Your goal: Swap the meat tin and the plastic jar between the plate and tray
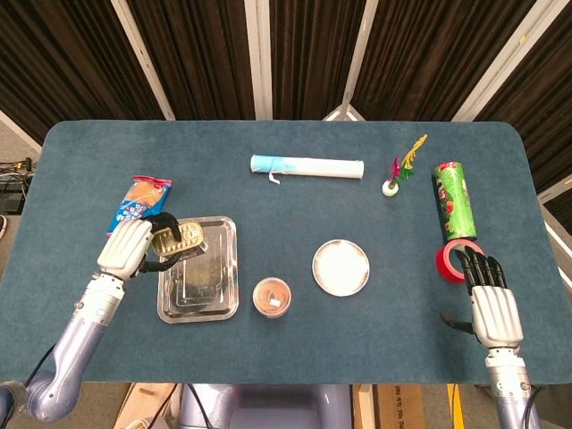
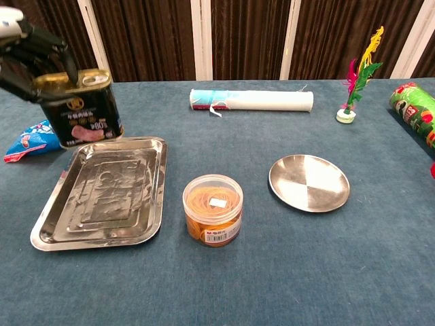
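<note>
My left hand (image 1: 130, 246) (image 2: 27, 58) grips the dark meat tin (image 1: 176, 239) (image 2: 78, 107) from above and holds it in the air over the far left corner of the steel tray (image 1: 198, 281) (image 2: 102, 193). The tray has nothing in it. The plastic jar (image 1: 272, 297) (image 2: 212, 210), full of orange rubber bands, stands on the cloth between the tray and the round steel plate (image 1: 340, 267) (image 2: 309, 183). The plate is bare too. My right hand (image 1: 490, 304) hovers open at the table's near right, holding nothing.
A blue snack bag (image 1: 137, 206) (image 2: 37, 139) lies left of the tray. At the back are a white rolled sheet (image 1: 307, 166) (image 2: 251, 100) and a feather shuttlecock (image 1: 399, 172) (image 2: 355, 85). A green tube (image 1: 454, 200) and red tape roll (image 1: 456, 261) lie at the right.
</note>
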Controlling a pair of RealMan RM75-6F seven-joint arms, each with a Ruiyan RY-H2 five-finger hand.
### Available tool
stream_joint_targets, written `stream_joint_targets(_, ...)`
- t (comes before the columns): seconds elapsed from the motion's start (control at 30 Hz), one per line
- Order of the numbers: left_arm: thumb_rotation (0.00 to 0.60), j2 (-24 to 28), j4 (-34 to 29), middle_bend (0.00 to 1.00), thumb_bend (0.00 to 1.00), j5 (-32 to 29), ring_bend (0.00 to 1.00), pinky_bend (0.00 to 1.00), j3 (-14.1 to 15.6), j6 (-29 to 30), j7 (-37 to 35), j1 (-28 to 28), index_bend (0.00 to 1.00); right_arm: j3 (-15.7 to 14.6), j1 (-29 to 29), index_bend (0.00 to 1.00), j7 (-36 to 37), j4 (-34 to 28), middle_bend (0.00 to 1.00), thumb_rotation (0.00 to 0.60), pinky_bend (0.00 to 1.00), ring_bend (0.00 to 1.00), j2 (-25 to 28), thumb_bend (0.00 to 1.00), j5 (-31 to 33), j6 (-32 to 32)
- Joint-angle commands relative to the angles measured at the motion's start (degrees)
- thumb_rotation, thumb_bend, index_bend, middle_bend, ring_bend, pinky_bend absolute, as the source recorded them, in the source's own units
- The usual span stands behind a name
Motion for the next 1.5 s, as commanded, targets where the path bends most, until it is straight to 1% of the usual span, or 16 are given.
stream_joint_targets(0.03, 0.600, -3.14, 6.31, 0.52, 0.66, 3.28, 0.42, 0.45, 1.97, -2.11, -5.20, 0.36, 0.50, 0.09, 0.06, 0.00, -0.07, 0.09, 0.00, 0.600, 0.00, 0.03, -0.09, 0.00, 0.18, -0.12)
stream_joint_targets(0.27, 0.600, -7.94, 15.07, 0.50, 0.66, 5.86, 0.39, 0.43, 3.86, -4.33, -10.83, 0.20, 0.49, 0.21, 0.07, 0.00, -0.11, 0.06, 0.00, 0.600, 0.00, 0.03, -0.26, 0.00, 0.58, -0.25)
stream_joint_targets(0.4, 0.600, -9.77, 17.91, 0.45, 0.63, 7.79, 0.35, 0.40, 4.43, -5.47, -14.41, -0.32, 0.47, 0.37, -0.03, 0.00, 0.15, -0.03, 0.00, 0.600, 0.00, 0.03, -0.17, 0.00, 0.75, -0.06)
stream_joint_targets(0.47, 0.600, -10.25, 18.85, 0.40, 0.57, 8.78, 0.31, 0.39, 4.91, -6.19, -15.39, -0.65, 0.44, 0.47, -0.06, 0.00, 0.19, -0.02, 0.00, 0.600, 0.00, 0.03, -0.14, 0.00, 0.92, -0.03)
stream_joint_targets(0.63, 0.600, -10.86, 19.65, 0.27, 0.35, 10.21, 0.21, 0.33, 5.02, -6.47, -17.30, -1.06, 0.35, 0.47, -0.06, 0.00, 0.22, -0.02, 0.00, 0.600, 0.00, 0.03, -0.15, 0.00, 1.00, -0.09)
stream_joint_targets(0.77, 0.600, -9.29, 18.31, 0.09, 0.17, 10.62, 0.03, 0.19, 5.47, -6.97, -17.01, -1.03, 0.24, 0.63, -0.19, 0.00, 0.13, -0.26, 0.00, 0.600, 0.00, 0.03, -0.10, 0.00, 1.37, 0.07)
stream_joint_targets(0.8, 0.600, -8.66, 17.79, 0.04, 0.14, 10.41, 0.00, 0.16, 5.70, -7.52, -16.47, -1.09, 0.21, 0.63, -0.22, 0.00, 0.13, -0.33, 0.00, 0.600, 0.00, 0.03, -0.07, 0.00, 1.46, 0.04)
stream_joint_targets(0.87, 0.600, -6.53, 15.65, 0.01, 0.11, 9.60, 0.00, 0.13, 6.13, -8.81, -14.29, -1.21, 0.19, 0.61, -0.22, 0.00, 0.01, -0.59, 0.00, 0.600, 0.00, 0.03, 0.03, 0.00, 1.78, -0.21)
stream_joint_targets(0.97, 0.600, -3.70, 11.63, 0.00, 0.09, 8.70, 0.00, 0.11, 6.19, -8.85, -11.88, -0.87, 0.18, 0.60, -0.23, 0.00, -0.35, -1.03, 0.00, 0.600, 0.00, 0.03, 0.18, 0.00, 1.95, -0.28)
stream_joint_targets(1.03, 0.600, -2.03, 8.61, 0.00, 0.10, 9.23, 0.00, 0.11, 5.83, -7.12, -12.11, -0.15, 0.18, 0.67, -0.29, 0.00, -0.43, -1.13, 0.00, 0.600, 0.00, 0.03, 0.21, 0.00, 1.98, -0.10)
stream_joint_targets(1.13, 0.600, 1.67, 3.62, 0.00, 0.10, 12.46, 0.00, 0.11, 5.57, 0.68, -11.09, 3.25, 0.18, 0.78, -0.32, 0.00, -0.37, -1.10, 0.00, 0.600, 0.00, 0.03, 0.30, 0.00, 2.02, 0.00)
stream_joint_targets(1.23, 0.600, 5.01, 0.28, 0.00, 0.11, 14.42, 0.00, 0.11, 7.21, 9.77, -2.81, 8.63, 0.19, 0.61, -0.06, 0.00, -0.04, -0.65, 0.00, 0.600, 0.00, 0.03, 0.40, 0.00, 1.55, -0.42)
stream_joint_targets(1.3, 0.600, 6.43, -1.84, 0.00, 0.11, 14.26, 0.00, 0.11, 8.98, 16.49, 5.26, 13.47, 0.19, 0.23, 0.38, 0.00, 0.70, 0.09, 0.00, 0.600, 0.00, 0.03, 0.51, 0.00, 0.56, -1.11)
stream_joint_targets(1.33, 0.600, 6.79, -2.22, 0.00, 0.12, 14.00, 0.00, 0.11, 10.06, 19.12, 8.78, 15.70, 0.20, 0.02, 0.62, 0.00, 1.29, 0.49, 0.00, 0.600, 0.00, 0.03, 0.56, 0.00, -0.15, -1.41)
stream_joint_targets(1.4, 0.600, 6.89, -2.16, 0.00, 0.12, 13.89, 0.00, 0.11, 11.54, 22.75, 12.09, 18.94, 0.20, -0.29, 1.12, 0.00, 2.61, 1.00, 0.00, 0.600, 0.00, 0.03, 0.64, 0.00, -1.54, -1.85)
stream_joint_targets(1.5, 0.600, 6.47, -0.25, 0.00, 0.12, 14.05, 0.00, 0.10, 12.11, 25.59, 10.59, 21.61, 0.20, -0.74, 2.20, 0.00, 4.10, 0.65, 0.00, 0.600, 0.00, 0.02, 1.12, 0.00, -4.29, -2.51)
